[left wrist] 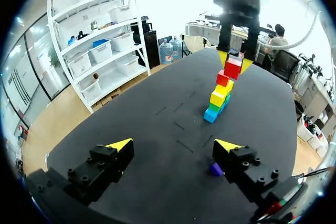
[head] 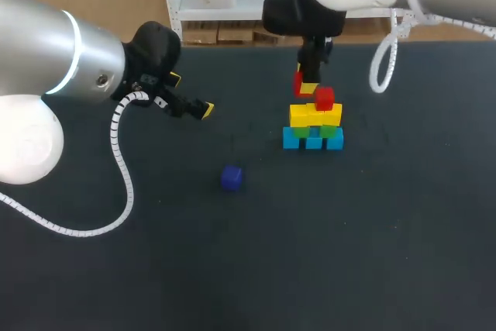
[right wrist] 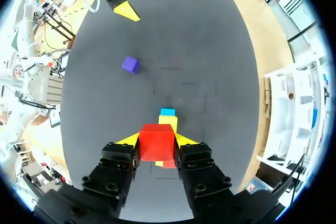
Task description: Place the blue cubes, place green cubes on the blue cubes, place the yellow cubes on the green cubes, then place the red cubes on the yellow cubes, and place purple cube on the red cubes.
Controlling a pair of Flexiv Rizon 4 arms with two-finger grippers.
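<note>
A stack stands at the table's back middle: blue cubes (head: 312, 140) at the bottom, green cubes (head: 314, 131) on them, then yellow cubes (head: 314, 115), with one red cube (head: 325, 98) on top. My right gripper (head: 308, 83) hangs just above the stack's left side, shut on a second red cube (right wrist: 156, 141). Under that cube show a yellow cube (right wrist: 168, 123) and a blue cube (right wrist: 167, 112). The purple cube (head: 231, 177) lies alone on the mat, in front of and left of the stack. My left gripper (head: 191, 94) stands open and empty, left of the stack, with the purple cube (left wrist: 216, 169) on the mat well below the height of its fingertips.
The dark mat (head: 372, 238) covers the table. My right arm's white cable loop (head: 381, 63) hangs right of the stack.
</note>
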